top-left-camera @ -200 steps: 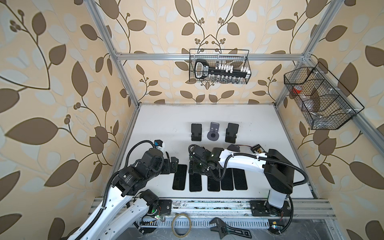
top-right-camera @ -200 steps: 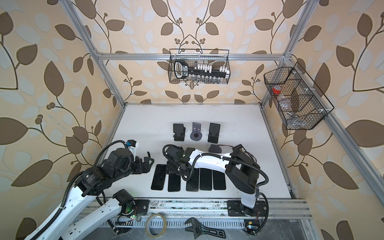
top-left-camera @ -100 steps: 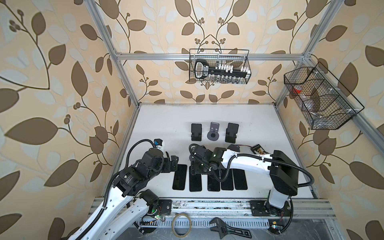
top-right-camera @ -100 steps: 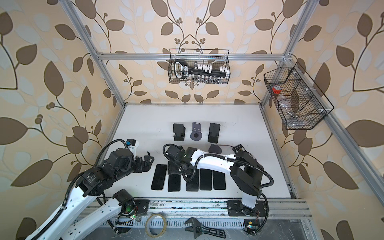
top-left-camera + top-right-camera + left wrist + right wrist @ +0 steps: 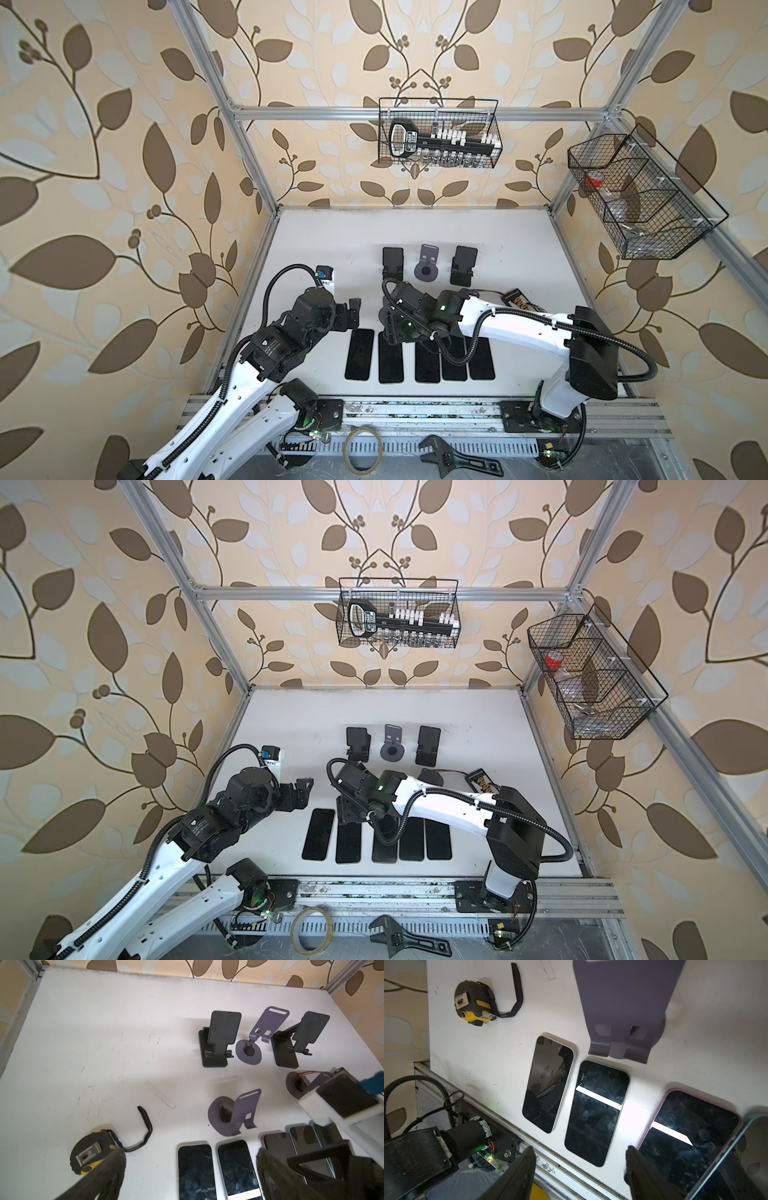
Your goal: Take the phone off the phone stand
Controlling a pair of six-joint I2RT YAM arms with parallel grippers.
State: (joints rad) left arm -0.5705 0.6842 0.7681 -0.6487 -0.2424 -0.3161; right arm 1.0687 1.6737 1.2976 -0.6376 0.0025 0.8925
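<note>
Your left gripper (image 5: 352,313) hangs released and empty toward the left edge of the table (image 5: 332,232), the phone (image 5: 596,1111) lies flat, third from the left in the row along the front edge, off the purple stand (image 5: 247,1101) just behind it, and your right gripper (image 5: 579,1150) hovers over both, jaws apart and grasping nothing.

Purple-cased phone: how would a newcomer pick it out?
On the white tabletop, five black-screened phones lie flat in a row along the near edge. The purple-cased phone is the middle one. Only it has a purple rim; no neighbour does.
</note>
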